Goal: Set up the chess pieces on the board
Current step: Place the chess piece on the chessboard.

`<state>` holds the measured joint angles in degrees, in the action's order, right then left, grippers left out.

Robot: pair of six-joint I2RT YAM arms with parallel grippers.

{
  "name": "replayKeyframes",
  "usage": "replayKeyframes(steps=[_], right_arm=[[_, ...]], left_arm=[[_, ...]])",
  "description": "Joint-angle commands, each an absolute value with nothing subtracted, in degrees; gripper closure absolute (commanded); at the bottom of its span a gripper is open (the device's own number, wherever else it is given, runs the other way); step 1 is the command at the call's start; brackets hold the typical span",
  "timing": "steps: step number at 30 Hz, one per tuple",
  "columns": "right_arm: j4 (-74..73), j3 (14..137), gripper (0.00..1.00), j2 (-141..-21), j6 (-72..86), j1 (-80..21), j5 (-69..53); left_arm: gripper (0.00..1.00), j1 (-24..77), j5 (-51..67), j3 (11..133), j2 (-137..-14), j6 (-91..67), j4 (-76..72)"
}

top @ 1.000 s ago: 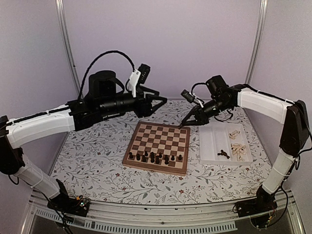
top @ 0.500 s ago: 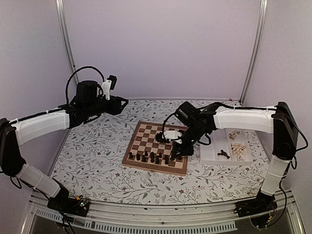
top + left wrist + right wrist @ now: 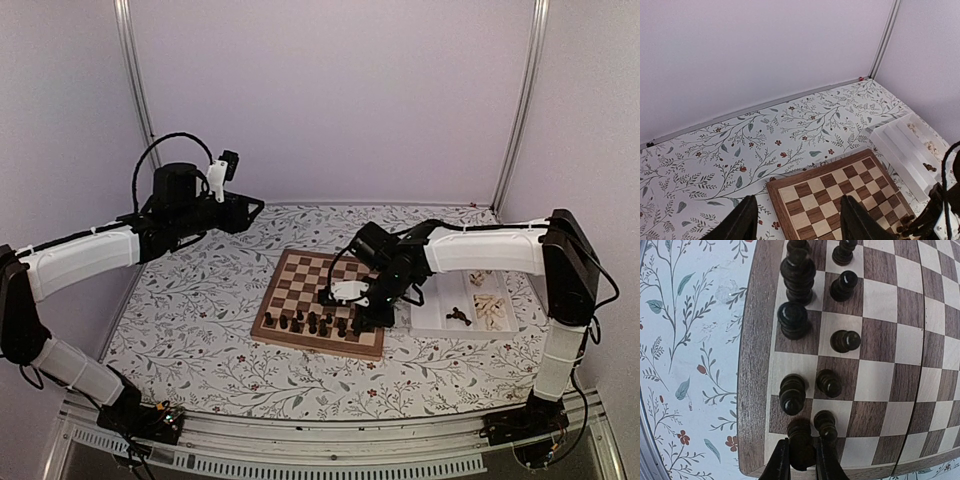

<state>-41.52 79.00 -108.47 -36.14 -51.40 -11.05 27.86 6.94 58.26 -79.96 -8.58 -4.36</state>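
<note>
The board [image 3: 322, 274] lies mid-table, with dark chess pieces [image 3: 310, 322] in two short rows along its near edge. My right gripper [image 3: 364, 318] is low over the board's near right corner, shut on a dark chess piece [image 3: 801, 442] between its fingers [image 3: 781, 462]. That piece hangs over the dark square next to the corner of the board [image 3: 880, 340], beside several standing dark pieces [image 3: 792, 320]; I cannot tell whether it touches the square. My left gripper [image 3: 250, 210] hovers open and empty above the back left of the table. Its wrist view looks past the open gripper [image 3: 800, 225] onto the far corner of the board [image 3: 835, 192].
A white compartment tray [image 3: 440, 285] sits right of the board, holding cream pieces [image 3: 490, 308] and a few dark ones [image 3: 459, 316]. The same tray [image 3: 902, 150] shows in the left wrist view. Enclosure walls and corner posts stand around the flower-patterned tabletop.
My right gripper has come from the board's far right edge down to its near right corner, carrying the dark piece. The left arm has drawn back to the left.
</note>
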Motion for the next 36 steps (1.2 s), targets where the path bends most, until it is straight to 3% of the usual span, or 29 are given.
replayKeyframes(steps=[1,13,27,36], right_arm=[[-41.3,79.4,0.88,-109.6,-36.8,-52.6,-10.6],[-42.0,80.6,0.86,-110.9,-36.8,-53.9,-9.9],[-43.0,81.4,0.70,-109.0,-36.2,-54.1,-10.4],[-44.5,82.3,0.62,-101.5,-36.4,-51.5,-10.5]], left_arm=[[0.42,27.9,7.7,59.3,-79.3,-8.5,-5.5],[0.42,27.9,8.5,59.4,-79.6,-8.7,-5.5],[0.42,27.9,9.4,59.5,-80.2,-8.9,-5.5],[0.42,28.0,10.5,59.9,-81.8,-9.0,-5.1]])
